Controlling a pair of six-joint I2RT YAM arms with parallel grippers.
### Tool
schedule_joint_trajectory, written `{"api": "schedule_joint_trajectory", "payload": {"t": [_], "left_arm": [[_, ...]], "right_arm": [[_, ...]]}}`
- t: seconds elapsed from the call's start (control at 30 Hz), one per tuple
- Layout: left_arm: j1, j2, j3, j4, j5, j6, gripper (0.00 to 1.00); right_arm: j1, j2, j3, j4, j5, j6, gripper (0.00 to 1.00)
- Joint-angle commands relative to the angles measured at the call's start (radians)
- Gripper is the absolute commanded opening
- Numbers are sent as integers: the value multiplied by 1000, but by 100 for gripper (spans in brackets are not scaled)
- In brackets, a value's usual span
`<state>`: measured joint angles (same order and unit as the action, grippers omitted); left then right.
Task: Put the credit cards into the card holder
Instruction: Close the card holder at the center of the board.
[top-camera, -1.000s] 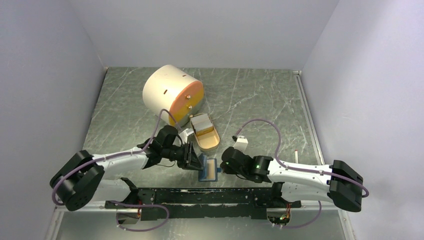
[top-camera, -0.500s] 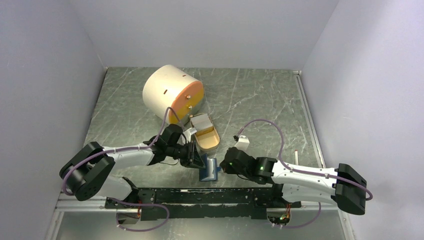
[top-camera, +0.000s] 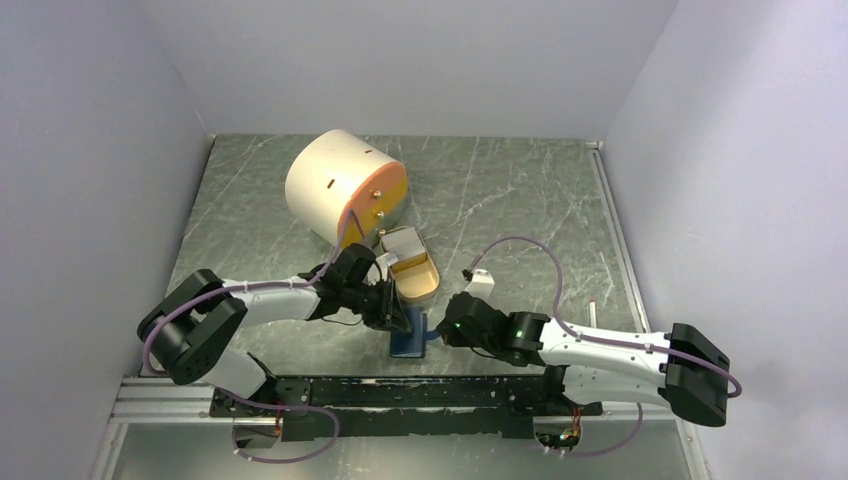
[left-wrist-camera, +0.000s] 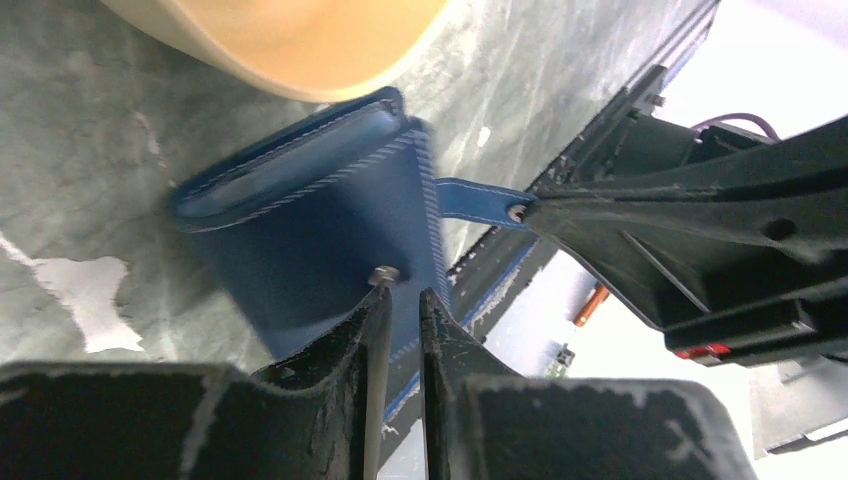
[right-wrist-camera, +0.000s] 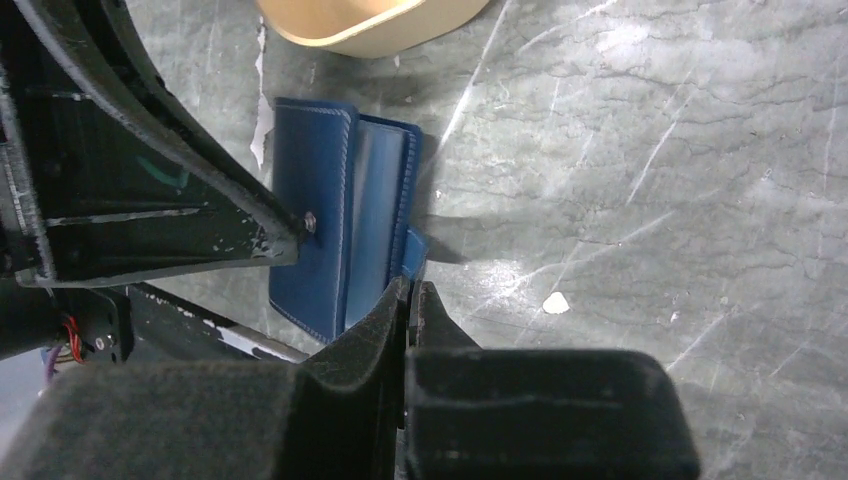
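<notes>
Because the folded blue card holder (top-camera: 408, 338) looks soft, light and likely to slide, its edges seem the best hold. It lies on the counter (top-camera: 500, 200) between the arms. The right pincer (right-wrist-camera: 410, 295) is closed on its tab (left-wrist-camera: 470, 197). The left pincer (left-wrist-camera: 400, 305), nearly shut, touches the cover, but I cannot tell whether it grips. The cards (top-camera: 399, 243) sit in a tan dish (top-camera: 425, 285) just behind, beside a cream drum (top-camera: 335, 180).

2 white arms (top-camera: 265, 297) with black joints (top-camera: 195, 335) carry purple cables (top-camera: 520, 243) (green lights (top-camera: 516, 322) on the right one).
</notes>
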<state>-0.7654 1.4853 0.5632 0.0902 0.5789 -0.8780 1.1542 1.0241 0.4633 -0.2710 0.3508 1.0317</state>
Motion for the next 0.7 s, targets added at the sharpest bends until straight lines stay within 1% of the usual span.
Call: {"api": "schedule_joint_trajectory", "payload": {"t": [0.0, 0.17, 0.27, 0.3, 0.37, 0.43, 0.57, 0.67], "left_arm": [[-4, 8, 32, -58, -59, 54, 22], [-6, 47, 36, -12, -15, 30, 21], [-5, 18, 26, 1, -6, 1, 20], [-4, 2, 26, -15, -22, -7, 21], [-4, -7, 43, -101, -69, 4, 22], [-4, 3, 41, -132, -90, 15, 21], [-6, 23, -17, -44, -69, 0, 21], [-8, 45, -40, 42, -22, -7, 21]], "right_arm": [[3, 5, 32, 6, 5, -17, 0], [4, 13, 47, 63, -41, -42, 0], [3, 26, 49, 63, -43, -36, 0], [1, 28, 51, 49, -37, -33, 0], [2, 24, 48, 31, -30, -38, 0], [1, 7, 34, 26, -31, -38, 0], [0, -9, 29, 48, -46, -51, 0], [0, 26, 51, 70, -72, -76, 1]]}}
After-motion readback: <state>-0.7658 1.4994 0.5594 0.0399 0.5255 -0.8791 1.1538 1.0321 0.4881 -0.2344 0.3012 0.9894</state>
